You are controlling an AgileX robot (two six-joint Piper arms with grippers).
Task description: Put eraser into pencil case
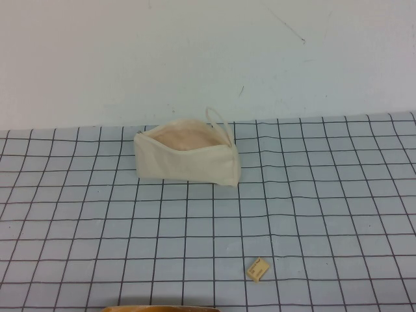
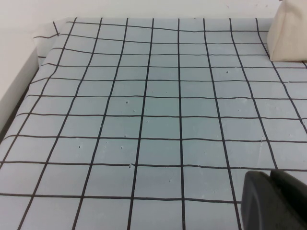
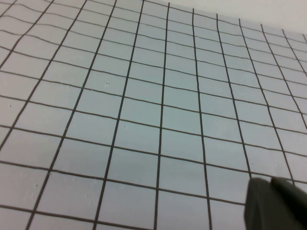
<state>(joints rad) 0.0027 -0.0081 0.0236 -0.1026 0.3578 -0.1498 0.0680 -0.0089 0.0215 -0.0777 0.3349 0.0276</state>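
Note:
The cream pencil case (image 1: 187, 162) lies at the back middle of the checked cloth, its mouth open upward showing pinkish lining, a cord loop at its right end. One corner of it shows in the left wrist view (image 2: 289, 33). The tiny tan eraser (image 1: 258, 269) lies flat near the front edge, right of centre, well apart from the case. Neither arm shows in the high view. My left gripper (image 2: 270, 173) hovers shut and empty over bare cloth. My right gripper (image 3: 270, 181) is shut and empty over bare cloth too. The eraser shows in neither wrist view.
A blue-grey cloth with a black grid (image 1: 312, 195) covers the table up to a white wall at the back. A brown curved edge (image 1: 162, 308) shows at the bottom middle. The cloth's left edge and a drop show in the left wrist view (image 2: 29, 81).

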